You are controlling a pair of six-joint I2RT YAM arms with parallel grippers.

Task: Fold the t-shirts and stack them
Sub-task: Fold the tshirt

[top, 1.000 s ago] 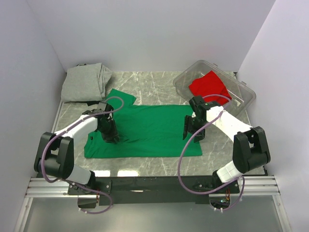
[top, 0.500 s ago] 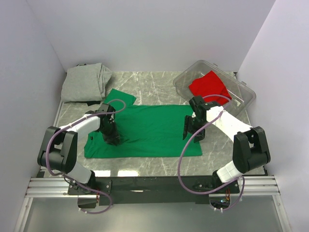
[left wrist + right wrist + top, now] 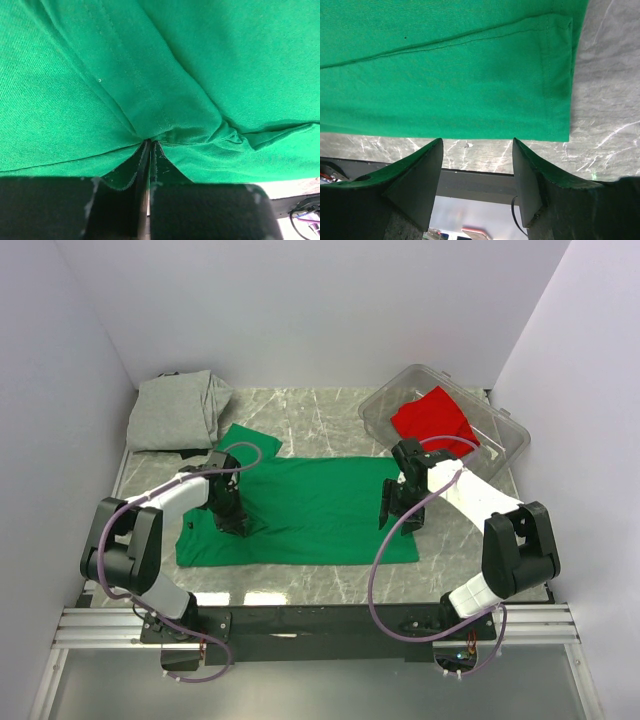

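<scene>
Left gripper point(image 3: 149, 146) has pinched shut on the bunched green t-shirt point(image 3: 320, 510).

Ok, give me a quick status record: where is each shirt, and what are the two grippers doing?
green shirt: lying flat on the table, front middle
grey shirt: loose heap, back left corner
red shirt: inside the clear bin, back right
left gripper: shut, pinching a fold of the green shirt near its left end
right gripper: open, empty, at the green shirt's right end
stacking: no shirt lies on another
</scene>
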